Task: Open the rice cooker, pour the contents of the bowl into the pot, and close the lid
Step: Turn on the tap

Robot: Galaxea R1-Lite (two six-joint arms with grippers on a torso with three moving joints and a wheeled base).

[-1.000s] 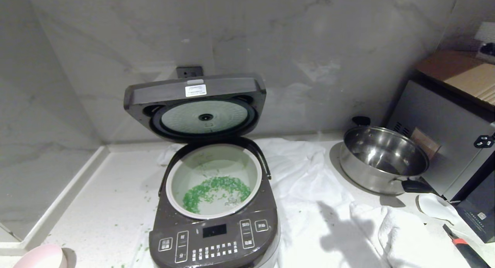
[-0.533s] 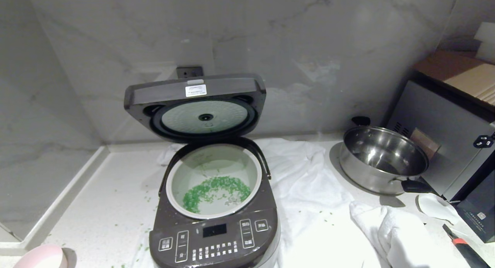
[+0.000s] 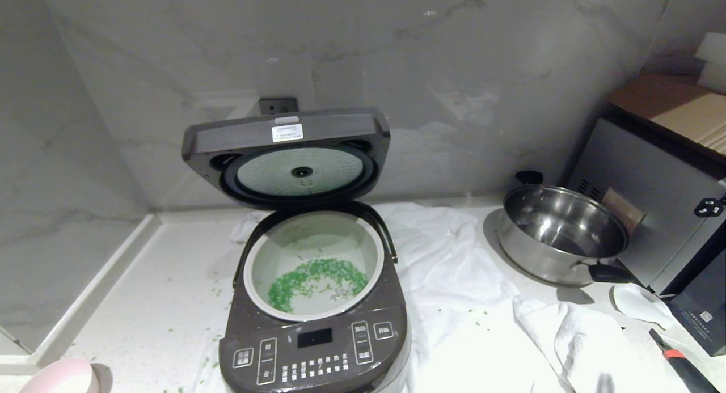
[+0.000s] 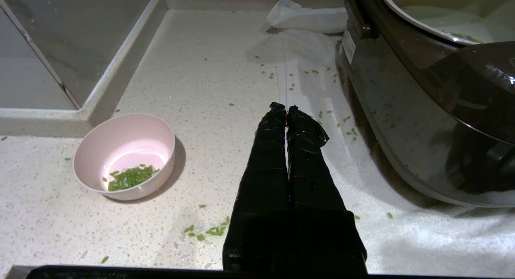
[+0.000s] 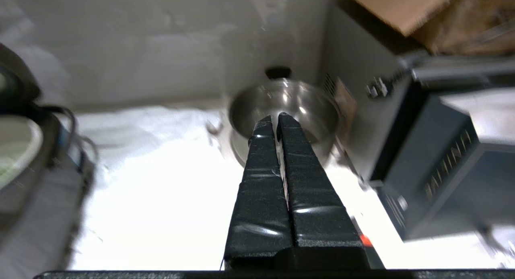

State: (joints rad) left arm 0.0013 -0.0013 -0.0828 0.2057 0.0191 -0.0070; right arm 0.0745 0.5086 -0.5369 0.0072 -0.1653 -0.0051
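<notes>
Lid (image 3: 286, 155) stands raised at the far side; right pincer (image 5: 277, 118), closed and empty, hangs right of the cooker (image 3: 315, 347).

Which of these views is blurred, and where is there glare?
Right wrist view: motion blur smears the steel pan and the white cloth is overexposed. Left wrist view: sharp, a highlight on the rice cooker. Head view: sharp, soft bright patch on the wall.

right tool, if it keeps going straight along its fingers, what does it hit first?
Most likely the wall behind the steel pan: the shut right tool points almost level at it, high enough to pass over the pan. Nothing shows between them, though depth is hard to judge from the blurred wrist view.
</notes>
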